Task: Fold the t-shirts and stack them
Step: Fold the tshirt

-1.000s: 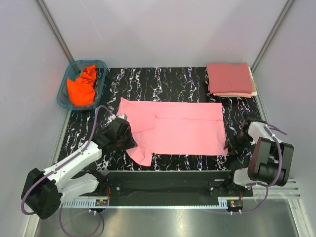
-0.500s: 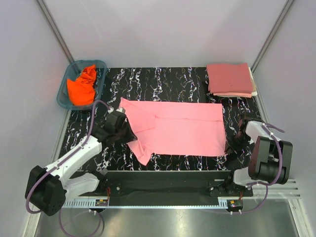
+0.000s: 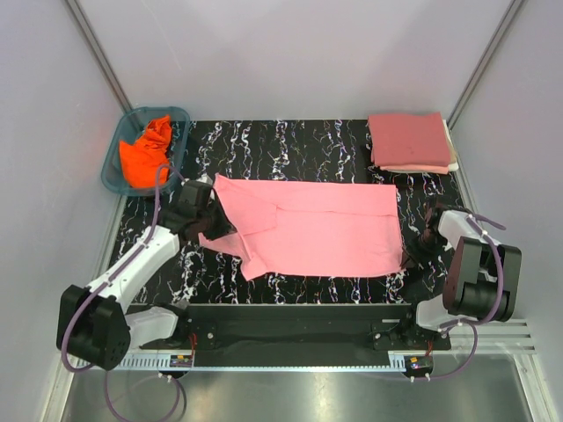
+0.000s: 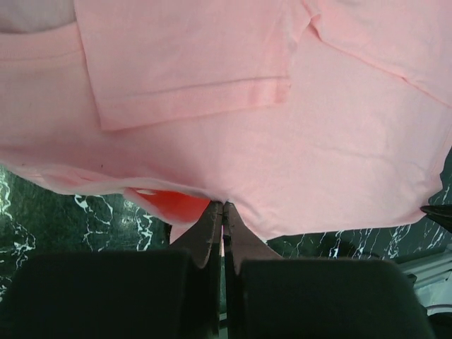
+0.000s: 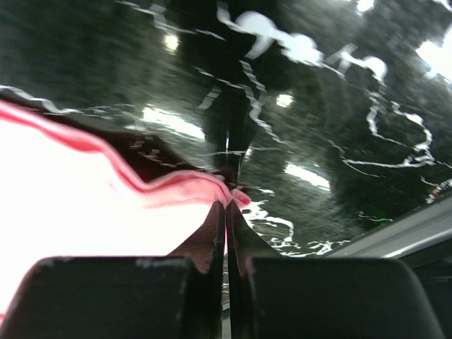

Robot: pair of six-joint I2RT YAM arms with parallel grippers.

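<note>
A light pink t-shirt (image 3: 317, 229) lies spread across the middle of the black marbled table (image 3: 299, 145). My left gripper (image 3: 214, 229) is shut on the shirt's left edge; in the left wrist view its jaws (image 4: 224, 206) pinch the pink cloth (image 4: 296, 141), which hangs raised above the table. At the shirt's near right corner, my right gripper (image 3: 412, 255) is shut on the hem (image 5: 162, 189), with the fingertips (image 5: 227, 203) pressed together. A folded rose-red t-shirt (image 3: 409, 139) rests on a cream one (image 3: 435, 167) at the back right. An orange t-shirt (image 3: 145, 158) lies crumpled in the basket.
The teal plastic basket (image 3: 112, 171) stands on the table's back left corner. Grey walls close in on three sides. A black rail with the arm bases (image 3: 299, 321) runs along the near edge.
My right gripper has shut on the shirt's near right corner. My left arm has swung away toward the back left, dragging the shirt's left flap with it.
</note>
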